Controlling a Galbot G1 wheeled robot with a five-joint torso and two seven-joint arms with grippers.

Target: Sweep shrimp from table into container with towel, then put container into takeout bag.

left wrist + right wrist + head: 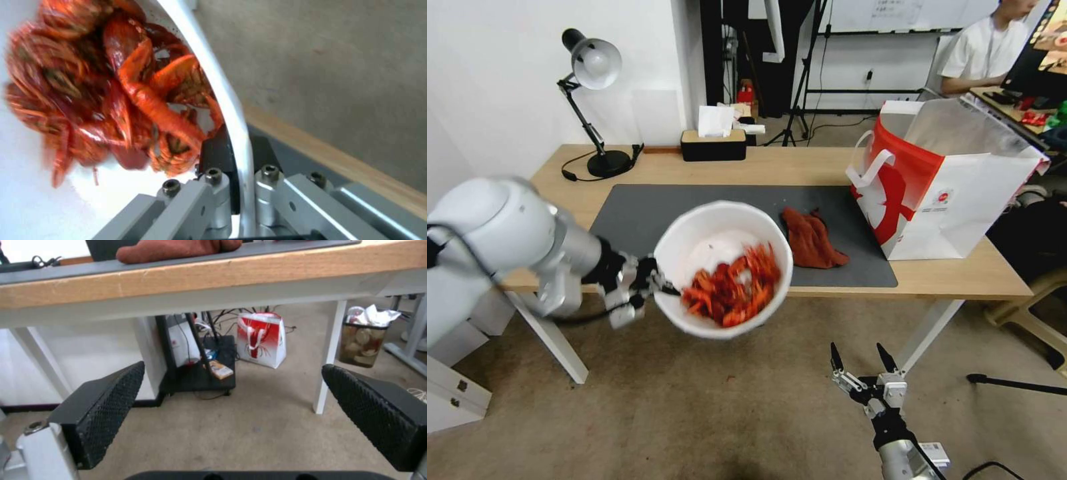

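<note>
We are holding the container [724,267] at centre left of the head frame, off the near edge of the table [774,167] and over the floor, tilted toward the camera. Our left gripper [657,283] is pinching its rim, one finger inside the wall and one outside, as the left wrist view is showing [240,200]. The shrimp [734,287] are sliding into the lower side of the bowl. We are judging the thin plastic rim as flexible and slick, and the load as lopsided, so a single-edge grip is likely letting the bowl sag; levelling it would help. The takeout bag [954,200] is standing open at right, the towel [810,237] lying on the mat [627,213]. Our right gripper [860,363] is hanging spread wide and empty at lower right.
</note>
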